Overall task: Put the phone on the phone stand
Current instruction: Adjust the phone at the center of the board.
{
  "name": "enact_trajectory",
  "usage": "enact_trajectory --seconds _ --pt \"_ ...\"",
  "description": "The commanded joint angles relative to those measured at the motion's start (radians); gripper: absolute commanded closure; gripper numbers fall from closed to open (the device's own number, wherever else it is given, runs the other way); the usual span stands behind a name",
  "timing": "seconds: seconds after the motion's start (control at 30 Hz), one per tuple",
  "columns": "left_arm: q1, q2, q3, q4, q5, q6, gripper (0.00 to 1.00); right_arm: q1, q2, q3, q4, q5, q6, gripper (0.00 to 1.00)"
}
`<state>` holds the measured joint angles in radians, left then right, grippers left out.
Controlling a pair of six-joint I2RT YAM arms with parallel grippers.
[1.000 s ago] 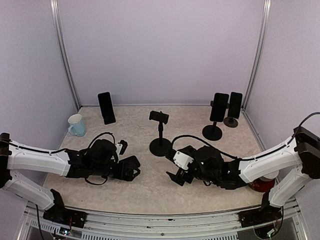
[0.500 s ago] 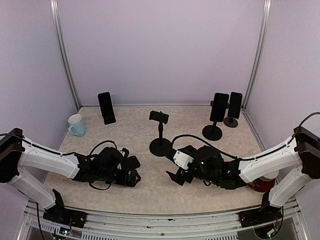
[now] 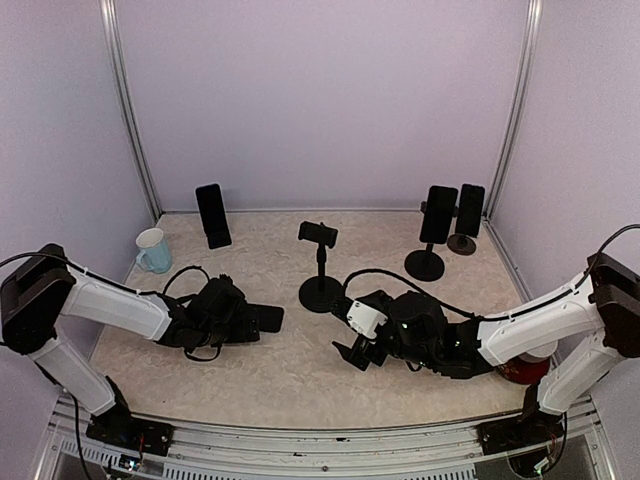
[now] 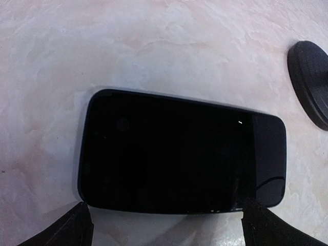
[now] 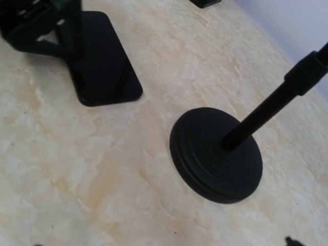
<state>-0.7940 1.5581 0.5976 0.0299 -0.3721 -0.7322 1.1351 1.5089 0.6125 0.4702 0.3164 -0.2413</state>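
Lying flat before spread left gripper [image 4: 171, 228]: dark phone [image 4: 182, 154]

Right wrist view, single frame. Table [image 5: 92, 179]: cream, marbled surface fills most of the frame; lilac wall [image 5: 292, 20] in the top right corner. Phone stand [image 5: 215, 164]: round black base with a stepped rim, sitting flat on the table at centre right; its pole rises toward the upper right, thickens at a collar and exits the right edge. Phone [image 5: 105, 69]: dark slab lying flat, upper left, near the base but not touching it. Left gripper [image 5: 48, 25]: black, over the phone's far end; contact not discernible. Dark object [image 5: 205, 2] clipped by the top edge; unidentified.
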Motion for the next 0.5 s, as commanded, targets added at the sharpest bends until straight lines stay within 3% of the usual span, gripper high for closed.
enact_trajectory --seconds 0.0,0.27,0.47 --pt "0.029 0.078 0.062 -0.06 0.022 0.032 0.01 -0.009 -0.026 -0.001 0.024 0.007 0.007 0.0" --pt "0.035 0.244 0.229 -0.048 0.065 0.094 0.01 -0.009 -0.054 -0.022 0.025 0.021 0.008 0.0" --pt "0.114 0.31 0.29 -0.023 0.102 0.122 0.01 -0.009 -0.03 -0.017 0.034 0.013 0.007 0.0"
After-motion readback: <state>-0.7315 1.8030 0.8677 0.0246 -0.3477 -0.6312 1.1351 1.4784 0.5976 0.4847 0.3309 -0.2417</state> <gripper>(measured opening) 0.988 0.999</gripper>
